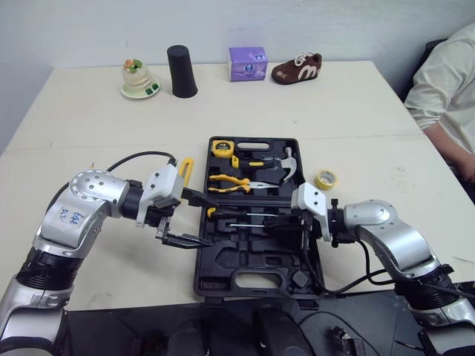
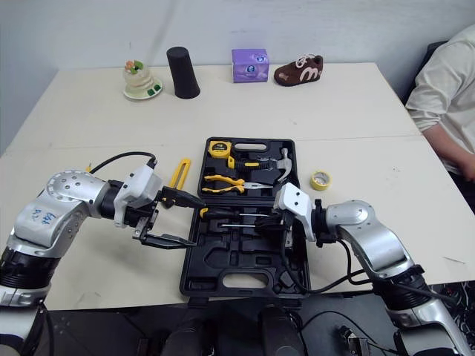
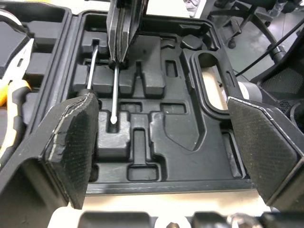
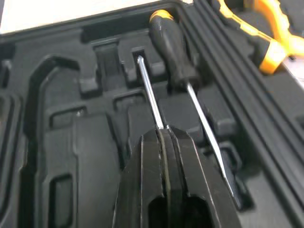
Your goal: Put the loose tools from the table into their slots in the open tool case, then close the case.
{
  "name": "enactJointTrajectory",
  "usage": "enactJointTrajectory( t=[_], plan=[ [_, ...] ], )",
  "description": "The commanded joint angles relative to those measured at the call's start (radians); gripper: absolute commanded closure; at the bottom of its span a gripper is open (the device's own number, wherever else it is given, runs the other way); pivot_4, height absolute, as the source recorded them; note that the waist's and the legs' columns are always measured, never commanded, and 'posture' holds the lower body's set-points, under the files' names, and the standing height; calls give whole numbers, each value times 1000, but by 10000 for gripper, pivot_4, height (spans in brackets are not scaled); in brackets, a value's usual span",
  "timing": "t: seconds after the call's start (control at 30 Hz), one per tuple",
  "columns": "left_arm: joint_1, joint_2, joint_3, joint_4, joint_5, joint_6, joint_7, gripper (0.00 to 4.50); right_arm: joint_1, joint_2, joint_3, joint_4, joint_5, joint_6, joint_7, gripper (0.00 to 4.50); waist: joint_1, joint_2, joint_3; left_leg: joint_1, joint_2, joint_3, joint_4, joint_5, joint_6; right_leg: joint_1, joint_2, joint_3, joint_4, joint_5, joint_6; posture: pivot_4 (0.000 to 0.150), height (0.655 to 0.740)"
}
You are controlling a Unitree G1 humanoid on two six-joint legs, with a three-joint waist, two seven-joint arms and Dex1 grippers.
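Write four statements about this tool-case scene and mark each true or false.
1. The left gripper is open. True.
2. The tool case is closed. False: it lies open.
3. The right gripper is shut on a screwdriver. True.
4. The yellow tape roll lies inside the case. False: it lies on the table, right of the case.

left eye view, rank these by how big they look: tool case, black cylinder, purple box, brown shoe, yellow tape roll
1. tool case
2. black cylinder, brown shoe, purple box: too alike to rank
3. yellow tape roll, smallest though nearer the camera
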Motion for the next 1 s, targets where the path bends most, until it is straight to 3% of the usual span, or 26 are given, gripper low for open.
enactJointTrajectory(
  t=[0.03,0.23,0.33,0.43,0.53,0.67,0.77,0.9,1.0],
  plan=[
    [-9,-2,4,-11,0,-8,-9,0,38,-47,92,78,-107,95,-22,43947,1,-2,-1,1,0,-1,1,0,0,1,0,-1,0,0,0,1500,7304],
    [-11,-5,0,-4,1,-13,-7,0,69,-51,97,35,-86,109,-20,43947,16,-9,-7,20,-1,-10,-3,-1,1,29,-1,-2,-11,0,-1,1500,7304],
    [48,-10,60,-15,-18,14,62,0,77,14,-77,-23,9,72,-93,43947,27,-17,-13,22,-1,-11,-6,-3,2,32,-2,-3,-15,0,-1,1500,7304],
    [178,-11,176,-43,-45,60,168,0,123,0,-275,-117,119,125,-115,43947,26,-9,-8,19,0,-9,-6,-4,3,30,-6,-3,-15,0,0,1500,7304],
    [341,15,322,-71,-90,113,205,0,227,-71,-449,-183,206,168,-89,35266,30,-7,-7,14,0,-9,-6,-5,3,23,-7,-2,-15,0,0,1500,7304],
    [577,-9,645,-55,-128,182,337,0,419,-179,-745,-158,239,149,-27,16425,31,-7,-7,11,4,-10,-9,-6,0,20,-4,-2,-16,-2,-4,1500,7304],
    [720,-1,806,10,-47,99,383,0,515,-218,-904,-71,228,135,-19,1921,28,-8,-6,12,4,-10,-9,-6,0,21,-4,-2,-18,-2,-4,1500,7304],
    [809,14,1016,151,-60,106,426,0,619,-253,-1002,27,177,65,1,399,22,-9,-6,20,4,-9,-10,-12,6,30,-5,-3,-22,-1,-5,1500,7304],
    [882,13,1074,202,-17,62,448,0,634,-262,-1051,98,200,64,9,399,16,-9,-6,20,4,-10,-11,-13,5,31,-6,-4,-26,-2,-14,1500,7304]
  ],
)
